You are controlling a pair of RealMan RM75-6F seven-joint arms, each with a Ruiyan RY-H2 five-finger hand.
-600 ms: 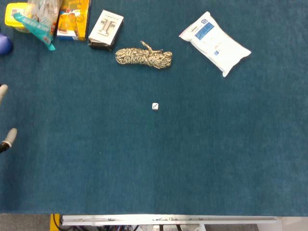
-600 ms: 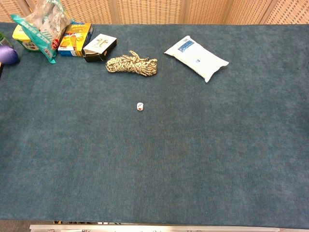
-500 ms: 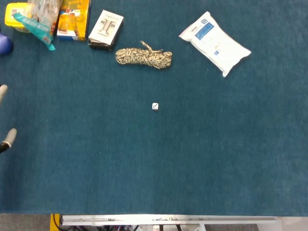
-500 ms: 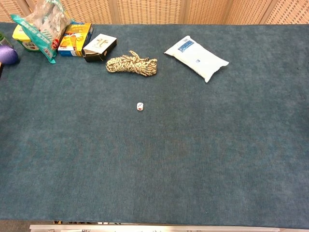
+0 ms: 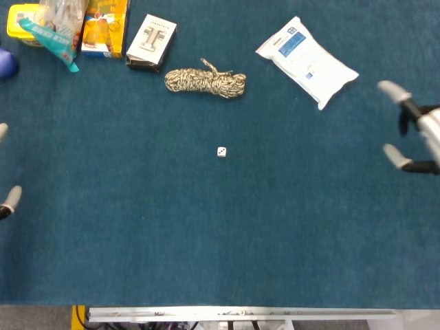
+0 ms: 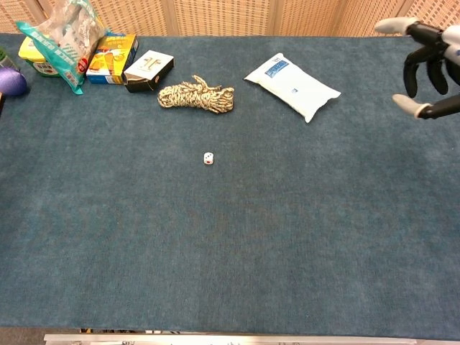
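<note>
My right hand (image 5: 426,130) enters at the right edge of the table, fingers spread and empty; the chest view shows the same hand (image 6: 431,66) hovering above the cloth. Nearest to it is a white pouch with blue print (image 5: 306,62) (image 6: 291,85), lying up and to its left and not touched. Of my left hand (image 5: 9,199) only pale fingertips show at the left edge, apart and holding nothing. A small white die (image 5: 221,152) (image 6: 208,158) lies mid-table, far from both hands. A coiled speckled rope (image 5: 205,81) (image 6: 195,97) lies beyond it.
At the far left stand a black-and-white box (image 5: 151,42), an orange box (image 5: 104,26), a crinkly snack bag (image 5: 55,27), a yellow tub (image 5: 19,19) and a purple ball (image 5: 5,63). Blue cloth (image 5: 220,240) covers the table, whose front edge (image 5: 240,314) runs along the bottom.
My right hand has come into view from the right edge; it showed in neither earlier view. The left fingertips have slipped slightly further left. The objects have not moved.
</note>
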